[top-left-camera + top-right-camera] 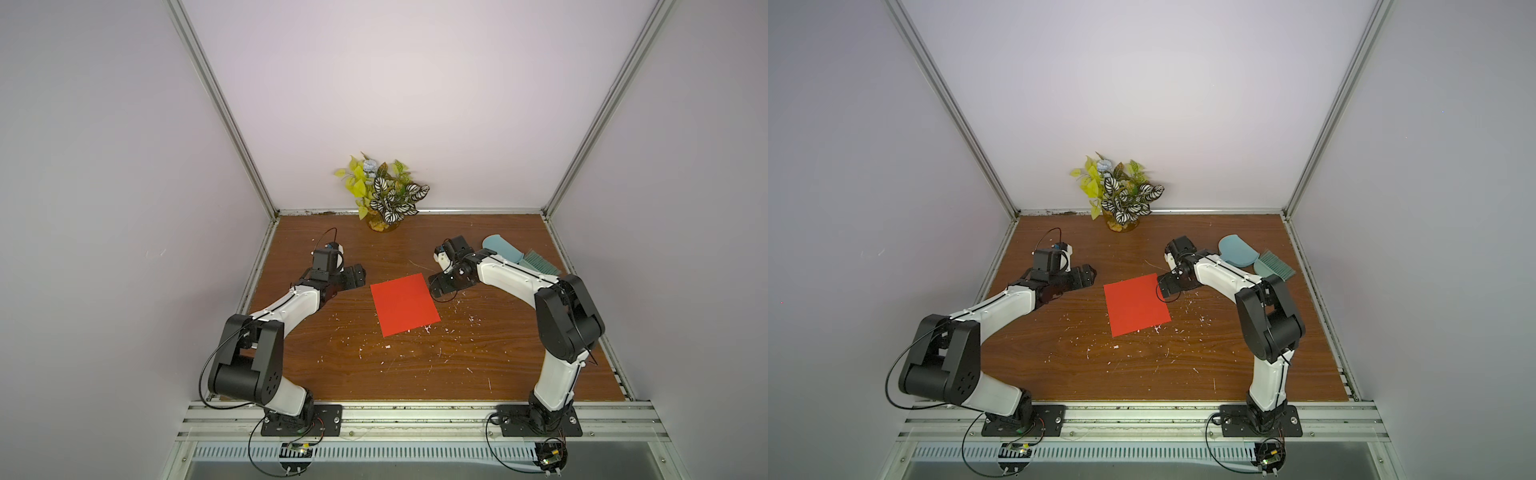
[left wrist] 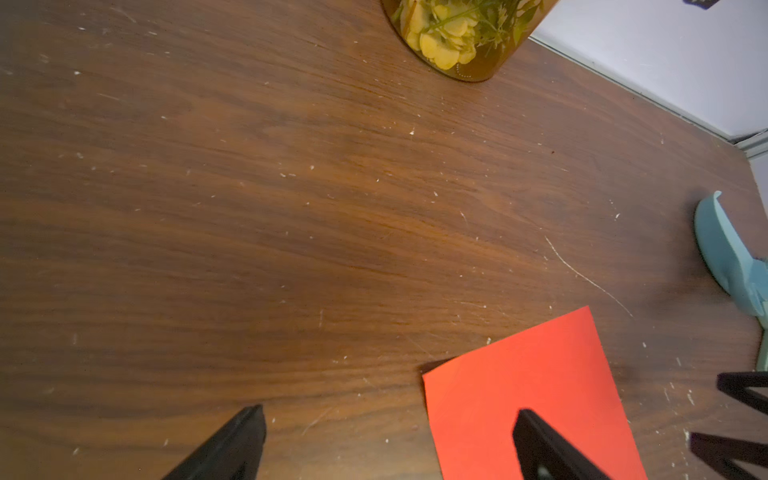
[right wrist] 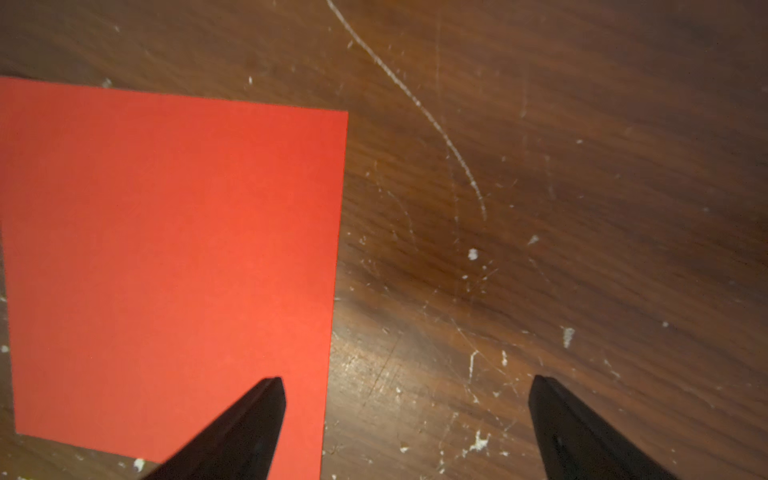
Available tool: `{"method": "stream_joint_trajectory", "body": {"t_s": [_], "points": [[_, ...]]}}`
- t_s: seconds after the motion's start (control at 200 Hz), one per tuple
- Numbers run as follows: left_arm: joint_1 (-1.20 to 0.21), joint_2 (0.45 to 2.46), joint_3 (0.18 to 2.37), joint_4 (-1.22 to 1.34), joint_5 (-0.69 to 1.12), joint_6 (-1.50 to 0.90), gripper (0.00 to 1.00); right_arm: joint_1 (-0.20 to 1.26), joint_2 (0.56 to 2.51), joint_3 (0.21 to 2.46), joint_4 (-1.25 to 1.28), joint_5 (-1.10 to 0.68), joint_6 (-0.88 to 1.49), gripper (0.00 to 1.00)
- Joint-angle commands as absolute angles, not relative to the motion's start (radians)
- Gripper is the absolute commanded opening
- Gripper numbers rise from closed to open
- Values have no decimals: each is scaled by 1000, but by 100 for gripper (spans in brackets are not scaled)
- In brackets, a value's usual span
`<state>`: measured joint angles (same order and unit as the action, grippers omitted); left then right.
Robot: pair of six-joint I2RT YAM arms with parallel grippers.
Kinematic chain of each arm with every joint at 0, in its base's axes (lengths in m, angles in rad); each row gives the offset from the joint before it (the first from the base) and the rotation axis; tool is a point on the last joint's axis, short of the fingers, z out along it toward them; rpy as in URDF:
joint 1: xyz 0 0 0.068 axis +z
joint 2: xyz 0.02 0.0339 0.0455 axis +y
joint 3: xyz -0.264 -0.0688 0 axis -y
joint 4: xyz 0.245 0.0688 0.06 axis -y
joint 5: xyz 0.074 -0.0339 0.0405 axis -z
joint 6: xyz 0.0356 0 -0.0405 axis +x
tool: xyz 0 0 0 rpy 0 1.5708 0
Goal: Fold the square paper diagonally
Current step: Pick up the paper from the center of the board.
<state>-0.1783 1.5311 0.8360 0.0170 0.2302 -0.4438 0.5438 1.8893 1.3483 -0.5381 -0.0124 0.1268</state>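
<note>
Field notes, working left to right, all places taken from the square paper (image 1: 405, 304)

- Left gripper (image 1: 360, 276): off the paper's left side, near its far-left corner, with a strip of bare wood between them in both top views. Jaws spread wide, nothing in them. In the left wrist view one fingertip (image 2: 536, 436) shows in front of the paper; the other is over bare wood
- Potted plant (image 1: 384, 191): well beyond the paper's far edge, against the back wall. Yellow-green and striped leaves in an amber pot
- Square paper: flat, unfolded, bright red-orange, lying mid-table (image 1: 415, 374) and turned slightly askew. Nothing rests on it
- White scraps (image 1: 427, 330): scattered just off the paper's near edge and to its right; a few touch that edge
- Pale curved scratch (image 3: 415, 99): in the wood beyond the paper's far-right corner
- Right gripper (image 1: 434, 286): at the paper's far-right corner. Jaws wide apart, gripping nothing. In the right wrist view the paper's right edge runs between the fingers, one fingertip (image 3: 257, 415) over the sheet and the other over wood. Cannot tell whether it touches the paper
- Light blue dustpan (image 1: 500, 247): well to the right of the paper, partly hidden behind the right arm
- Teal brush (image 1: 538, 266): just right of the dustpan, farthest from the paper
</note>
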Motion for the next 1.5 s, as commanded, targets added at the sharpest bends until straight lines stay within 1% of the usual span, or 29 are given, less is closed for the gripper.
{"method": "stream_joint_trajectory", "body": {"t_s": [0.0,0.43,0.806,0.951,1.106,1.351,1.496], "points": [[-179,1570,882,-10,300,-427,97,580,1921,1425,-682,14,78,99],[-191,1690,939,-43,352,-397,100,624,2050,1554,-829,33,48,99],[-197,1725,945,-47,385,-396,97,641,2098,1571,-863,73,51,99],[-200,1754,951,-28,429,-395,90,648,2110,1571,-870,85,53,99],[-213,1791,959,-17,451,-397,86,652,2115,1572,-868,87,55,99],[-232,1822,963,-6,505,-409,73,654,2115,1571,-864,85,58,99],[-246,1825,957,-13,521,-410,70,656,2116,1571,-861,85,57,99]]}}
